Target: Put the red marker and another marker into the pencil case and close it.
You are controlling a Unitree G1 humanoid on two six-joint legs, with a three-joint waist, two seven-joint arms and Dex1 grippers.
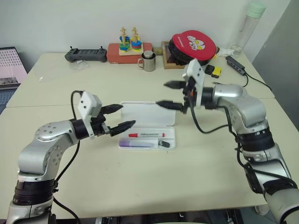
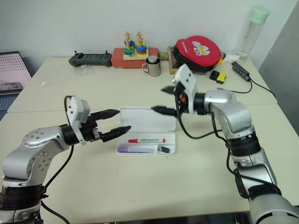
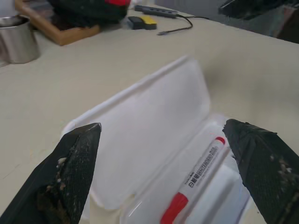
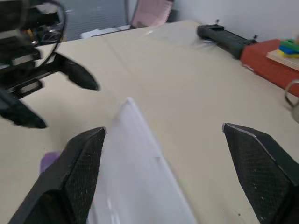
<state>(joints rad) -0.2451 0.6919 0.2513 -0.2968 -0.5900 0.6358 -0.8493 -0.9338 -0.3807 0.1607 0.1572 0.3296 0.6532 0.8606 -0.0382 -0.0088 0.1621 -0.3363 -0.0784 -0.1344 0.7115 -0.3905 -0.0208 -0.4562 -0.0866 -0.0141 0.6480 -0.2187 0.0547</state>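
Observation:
The white pencil case [image 1: 171,138] lies open at mid-table, its lid [image 1: 147,113] swung back behind the tray. In the tray lie the red marker [image 1: 146,135], with its red cap to the left, and the purple marker [image 1: 135,144] in front of it. A small dark piece [image 1: 163,144] sits at the tray's right end. My left gripper [image 1: 127,115] hovers open just left of the case, pointing at it, and holds nothing. My right gripper [image 1: 161,94] hangs open and empty above the lid's right end. The left wrist view looks over the lid [image 3: 149,130] and the red marker [image 3: 198,179].
Along the table's far edge stand a black controller [image 1: 85,55], a stacking toy on a red base [image 1: 129,46], a metal cup [image 1: 148,61], a red round pouch [image 1: 194,45] and a clear bottle [image 1: 252,23]. A yellow-black block [image 1: 214,71] and a cabled hub [image 1: 236,65] lie at the far right.

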